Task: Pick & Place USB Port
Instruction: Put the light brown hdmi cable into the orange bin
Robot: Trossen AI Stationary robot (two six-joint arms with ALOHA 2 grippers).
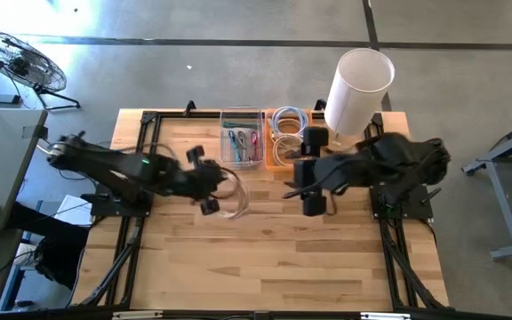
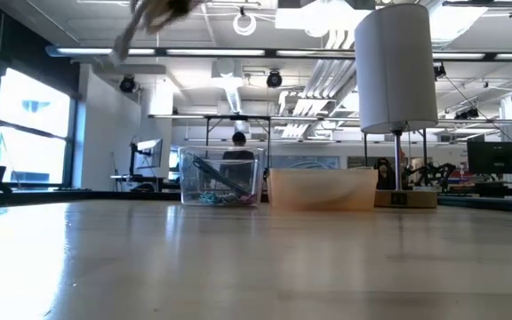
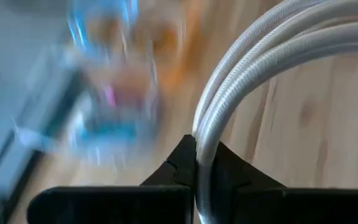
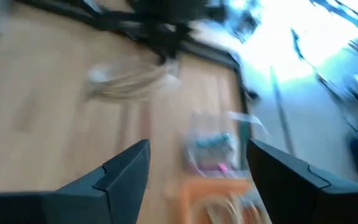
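Observation:
A coiled white USB cable [image 1: 236, 201] hangs from my left gripper [image 1: 216, 191], which is shut on it above the middle of the table. In the low view the cable [image 2: 149, 18] shows lifted high above the tabletop. In the left wrist view its white strands [image 3: 260, 56] curve away from the fingertips. My right gripper [image 1: 290, 185] is open and empty [image 4: 197, 177], right of the cable and pointing toward it. The cable also shows in the right wrist view [image 4: 132, 81]. My left gripper pinches several strands of the coil's loop [image 3: 199, 163] side by side between its two fingers. The rest of the coil arcs away beyond the fingertips. The cable is lifted clear of the table.
A clear bin [image 1: 241, 138] with coloured cables and an orange bin [image 1: 287, 135] with white coiled cables stand at the far middle of the table. A tall white cylinder [image 1: 358, 89] on a stand rises at the far right. Bare wood [image 1: 256, 258] lies toward the near edge.

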